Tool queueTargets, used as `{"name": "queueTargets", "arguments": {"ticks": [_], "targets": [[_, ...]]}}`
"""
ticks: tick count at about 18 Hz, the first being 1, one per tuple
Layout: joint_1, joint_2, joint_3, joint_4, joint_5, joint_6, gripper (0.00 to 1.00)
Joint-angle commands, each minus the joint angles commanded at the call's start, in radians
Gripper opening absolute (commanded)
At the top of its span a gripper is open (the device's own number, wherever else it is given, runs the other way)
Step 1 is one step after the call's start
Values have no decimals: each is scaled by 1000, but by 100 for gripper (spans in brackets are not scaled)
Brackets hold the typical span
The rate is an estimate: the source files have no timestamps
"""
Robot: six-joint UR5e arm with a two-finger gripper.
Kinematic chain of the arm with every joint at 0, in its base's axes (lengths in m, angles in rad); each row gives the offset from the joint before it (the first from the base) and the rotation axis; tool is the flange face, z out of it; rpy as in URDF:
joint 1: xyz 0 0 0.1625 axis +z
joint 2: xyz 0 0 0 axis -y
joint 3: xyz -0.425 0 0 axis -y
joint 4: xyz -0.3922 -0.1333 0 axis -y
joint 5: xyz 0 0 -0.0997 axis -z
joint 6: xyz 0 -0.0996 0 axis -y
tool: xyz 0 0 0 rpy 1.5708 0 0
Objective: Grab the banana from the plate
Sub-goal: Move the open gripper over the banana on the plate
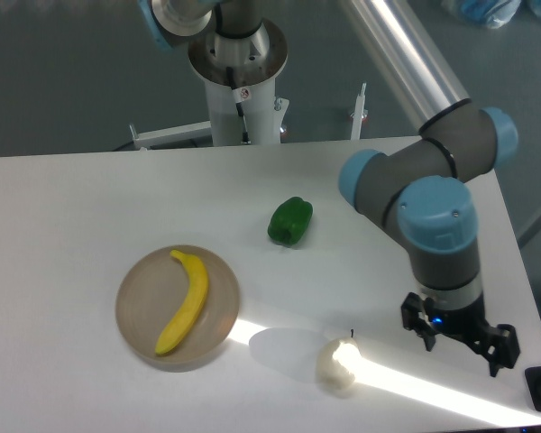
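Observation:
The bright yellow banana (185, 301) lies curved across the round beige plate (131, 316) at the front left of the white table. My gripper (458, 341) hangs at the front right, under the blue-capped wrist, far to the right of the plate. Its black body and both fingers show from above. Its fingers point down and are spread wide open. Nothing is seen in it.
A green pepper (290, 220) sits near the table's middle. A pale pear-shaped fruit (338, 363) stands at the front, between plate and gripper, in a bright strip of light. The arm's base column (239, 81) rises behind the table's far edge.

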Motion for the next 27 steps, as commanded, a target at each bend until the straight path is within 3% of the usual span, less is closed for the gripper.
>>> {"name": "queueTargets", "arguments": {"ticks": [6, 10, 13, 18, 26, 27], "targets": [[-72, 146, -204, -2, -11, -277, 100], [-141, 204, -307, -8, -27, -497, 100], [-172, 224, -364, -9, -124, -620, 100], [-239, 264, -479, 3, -167, -695, 100], [-319, 261, -563, 23, -164, -729, 100], [-330, 256, -586, 49, -163, -727, 100]]}}
